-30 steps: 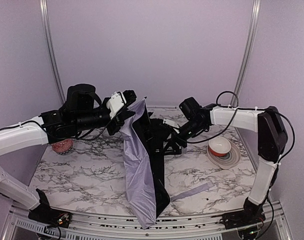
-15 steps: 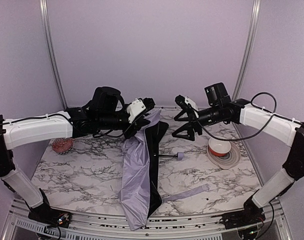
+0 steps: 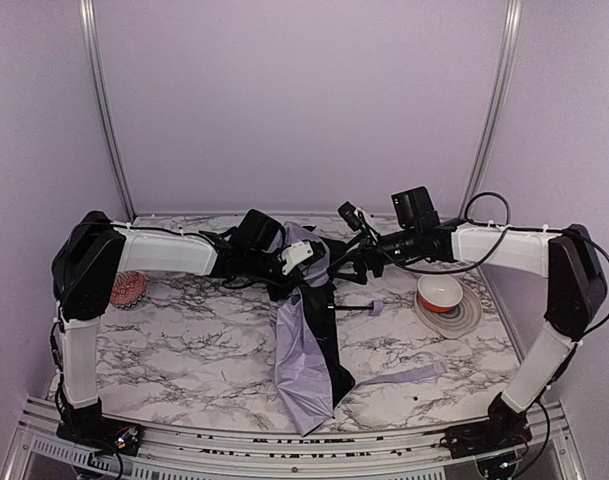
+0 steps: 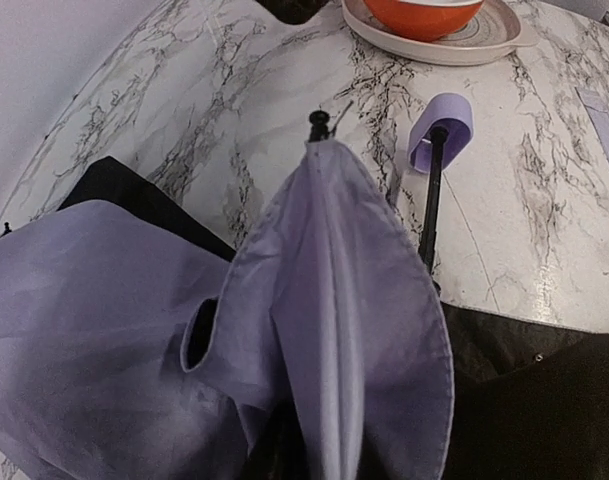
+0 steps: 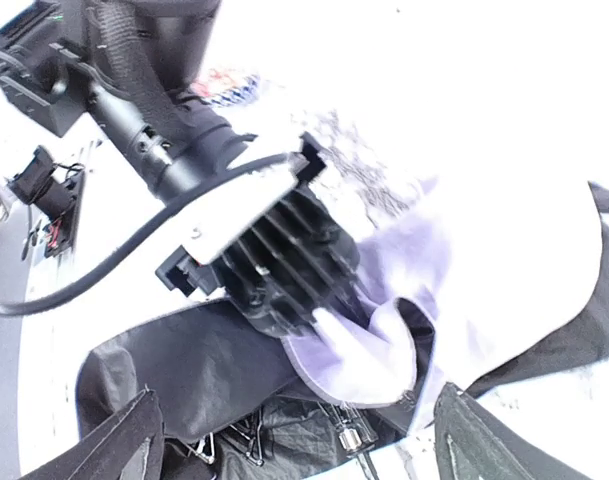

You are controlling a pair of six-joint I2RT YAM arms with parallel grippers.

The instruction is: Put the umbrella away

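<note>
One umbrella (image 3: pixel 306 345), limp lavender cloth with black lining, lies mid-frame on the marble table (image 3: pixel 184 340); its one strap (image 3: pixel 399 380) trails lower right. The left gripper (image 3: pixel 300 258) pinches the upper fold. The right gripper (image 5: pixel 299 400), jaws wide, hovers just beside, holding nothing. The left wrist and top external views show the thin black shaft (image 4: pixel 431 200) and looped handle (image 4: pixel 446 125). One glossy orange-and-white bowl (image 3: pixel 439 290) sits on a round plate (image 3: pixel 466 318), right.
</note>
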